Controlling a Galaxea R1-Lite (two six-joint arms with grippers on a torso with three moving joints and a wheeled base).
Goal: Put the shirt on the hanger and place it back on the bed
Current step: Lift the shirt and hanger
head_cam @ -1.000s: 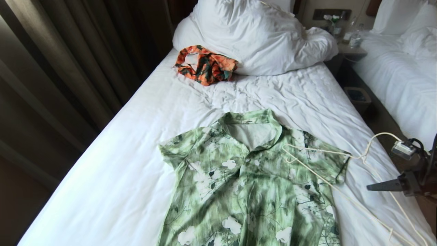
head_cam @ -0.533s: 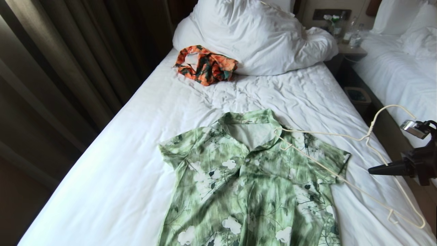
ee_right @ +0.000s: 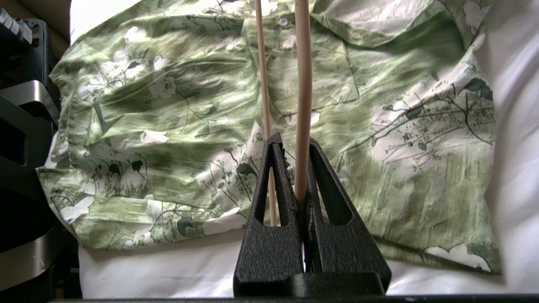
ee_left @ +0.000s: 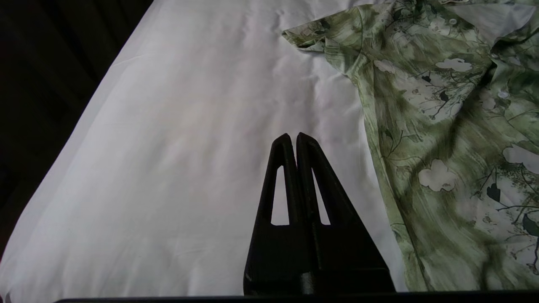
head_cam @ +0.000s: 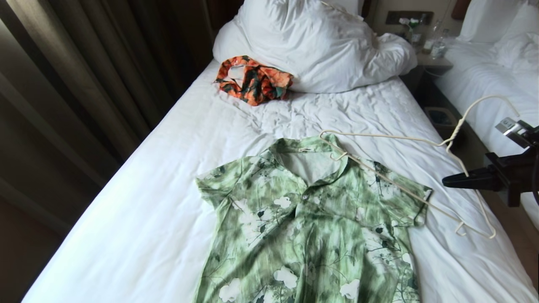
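Beside the shirt (head_cam: 311, 223), the right gripper (ee_right: 297, 145), partly cut off, pinches the hanger (head_cam: 404, 193); its far tip reaches over the collar. Left gripper (ee_left: 293, 139) is closed, empty.

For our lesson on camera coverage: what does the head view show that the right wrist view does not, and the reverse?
Only the head view shows the crumpled orange-and-dark-green garment, the big white pillows and the thin cream-white wire hanger's full triangle. Only the right wrist view shows both fingers of the right end effector shut on the hanger's wire. Both show the mottled green flowered shirt on the white-sheeted bed.
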